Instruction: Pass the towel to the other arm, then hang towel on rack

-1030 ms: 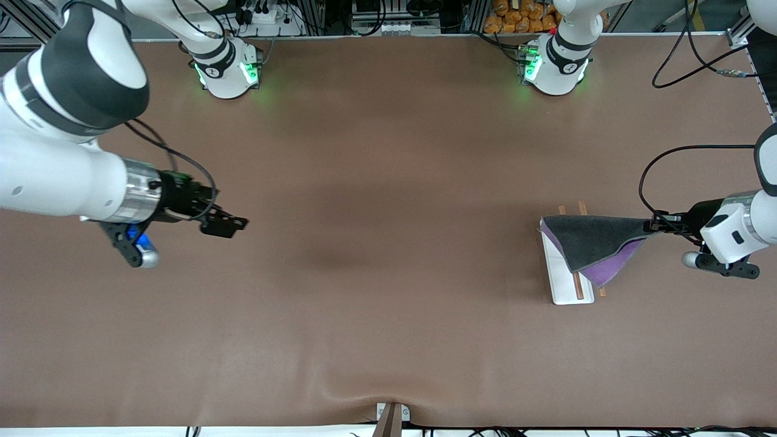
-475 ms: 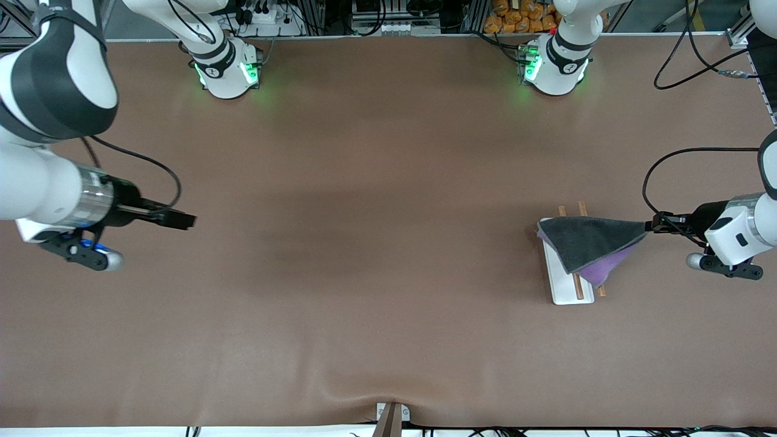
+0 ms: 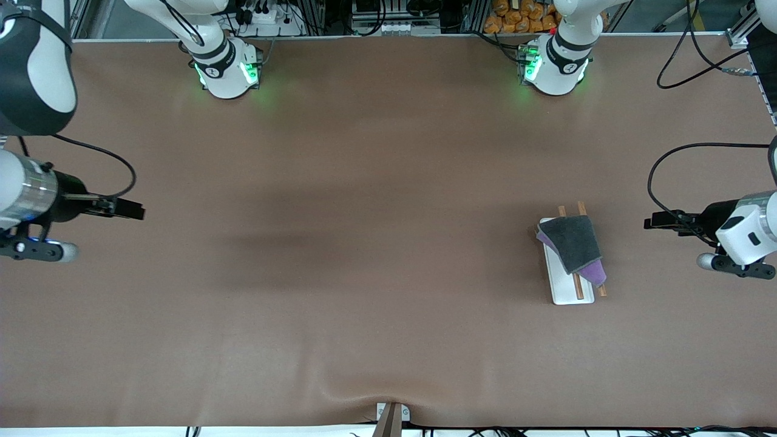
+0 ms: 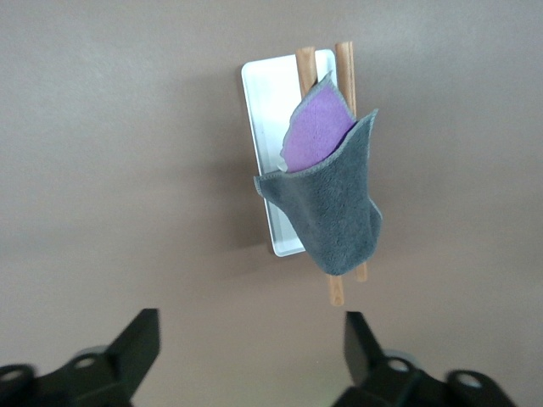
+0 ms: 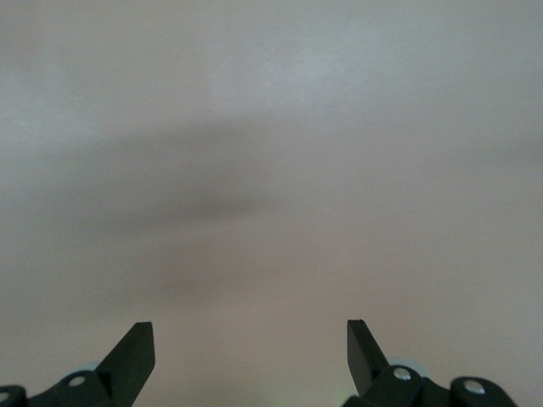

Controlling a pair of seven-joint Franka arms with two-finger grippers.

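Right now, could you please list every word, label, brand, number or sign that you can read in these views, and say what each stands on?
None can be read.
Dark round marks on the two arm bases: too small to read.
The towel, the rack and the table: no lettering.

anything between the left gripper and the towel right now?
Nothing visible. The left gripper is open over bare table toward the left arm's end, apart from the towel, which is draped over the rack. The right gripper waits open at the right arm's end.
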